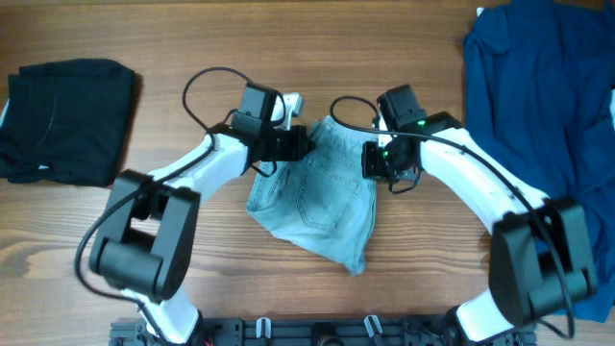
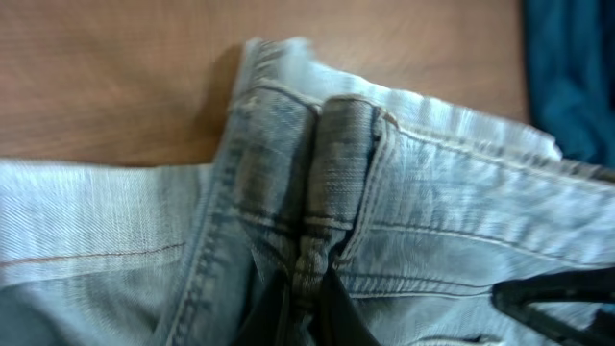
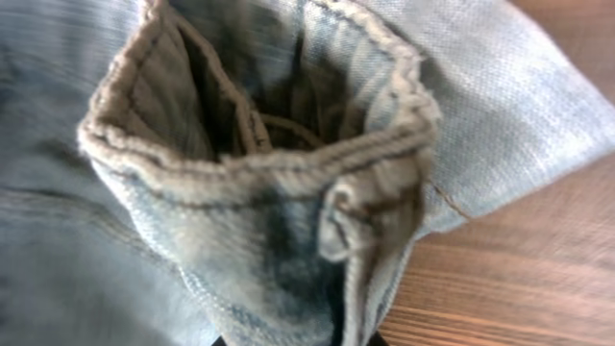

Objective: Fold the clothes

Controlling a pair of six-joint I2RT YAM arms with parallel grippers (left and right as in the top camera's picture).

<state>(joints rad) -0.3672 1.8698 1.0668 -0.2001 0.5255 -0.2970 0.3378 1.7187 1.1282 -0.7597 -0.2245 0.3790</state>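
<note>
1. The pale, faded light-blue denim shorts (image 1: 317,197) are lying mid-way across the wooden table (image 1: 173,38), back pockets facing up. The waistband end is pointing away from the robot's base.
2. The left gripper (image 1: 296,144) is sitting at the shorts' left waistband corner. Its dark fingers (image 2: 261,325) are pinching down to almost no gap on a bunched-up belt-loop bit of denim.
3. The right gripper (image 1: 369,159) is working the opposite corner. Its own camera is mostly seeing a raised fold of waistband, so it looks clamped on that, though the fingertips are barely peeking in.
4. My guess is that it's grabbing both corners to pull the shorts straight, with the waistband staying at the far end.
5. A black folded garment (image 1: 67,120) is lying well left of the shorts. A big dark-blue garment (image 1: 538,96) is lying well right of them, so neither is getting in the way.
</note>
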